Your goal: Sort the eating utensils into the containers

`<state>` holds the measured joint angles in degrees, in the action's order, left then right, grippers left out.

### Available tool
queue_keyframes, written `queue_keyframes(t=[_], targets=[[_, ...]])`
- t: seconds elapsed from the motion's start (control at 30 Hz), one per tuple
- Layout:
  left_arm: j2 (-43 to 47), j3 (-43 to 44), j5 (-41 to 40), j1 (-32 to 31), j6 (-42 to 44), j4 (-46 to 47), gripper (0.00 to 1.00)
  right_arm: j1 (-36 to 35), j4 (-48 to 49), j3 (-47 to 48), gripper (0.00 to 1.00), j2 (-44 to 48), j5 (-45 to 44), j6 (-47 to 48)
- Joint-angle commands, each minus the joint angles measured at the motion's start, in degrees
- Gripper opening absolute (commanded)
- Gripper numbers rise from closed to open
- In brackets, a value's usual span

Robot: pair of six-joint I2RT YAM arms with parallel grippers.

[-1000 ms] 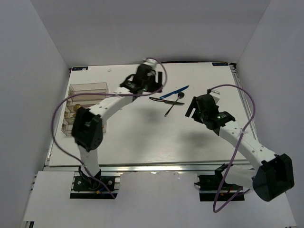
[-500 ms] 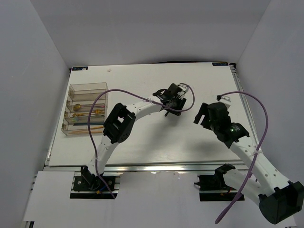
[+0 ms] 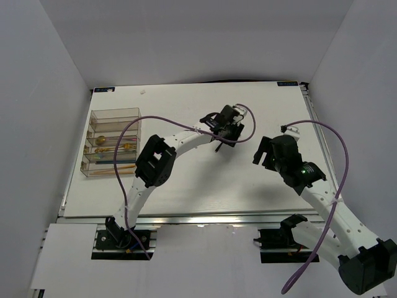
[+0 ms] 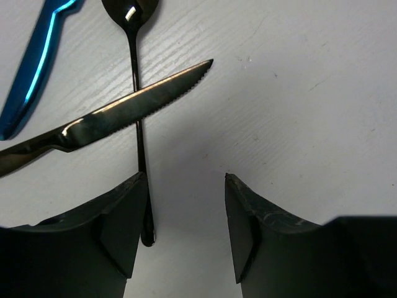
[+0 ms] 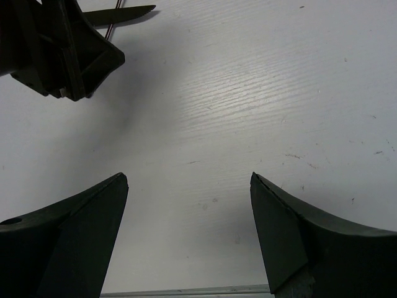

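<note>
We have the left gripper (image 4: 186,214) low over the table near the centre of the overhead frame. Its jaws are parted with bare table between them. The dark spoon (image 4: 130,12) runs down the left half of the wrist picture, and its handle tip lies just beside the finger (image 4: 121,230) at lower left. A dark knife (image 4: 124,105) lies across that handle, and the blue knife (image 4: 32,68) sits in the upper left corner.

We judge the spoon light, stiff and slippery (flat on the table, little to bite), so the free handle end below the knife looks the place to take it.

The right gripper (image 5: 189,205) hangs wide open, holding nothing.

Only the overhead view shows the organiser (image 3: 115,113) at mid-left, well apart from the cutlery. There the arm hides most of what the wrist view shows plainly.
</note>
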<state>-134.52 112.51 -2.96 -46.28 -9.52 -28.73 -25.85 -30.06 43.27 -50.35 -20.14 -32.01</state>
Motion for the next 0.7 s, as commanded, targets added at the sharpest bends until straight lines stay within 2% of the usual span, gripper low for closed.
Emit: queue_keyframes(t=[0.0, 0.17, 0.4, 0.67], targets=[[0.9, 5.1, -2.3, 0.4, 2.6, -2.4, 0.63, 0.3, 1.0, -0.1, 0.84, 0.9, 0.6, 1.1], [-2.4, 7.3, -2.8, 1.0, 2.6, -2.1, 0.63, 0.4, 0.4, 0.6, 0.84, 2.2, 0.9, 1.8], [-5.2, 8.4, 1.6, 3.8, 0.7, -0.3, 0.62, 0.3, -0.2, 1.6, 0.84, 6.1, 2.1, 2.7], [-8.9, 8.6, 6.2, 3.8, -0.5, 0.3, 0.54, 0.3, 0.1, 1.8, 0.84, 7.5, 2.4, 3.2]])
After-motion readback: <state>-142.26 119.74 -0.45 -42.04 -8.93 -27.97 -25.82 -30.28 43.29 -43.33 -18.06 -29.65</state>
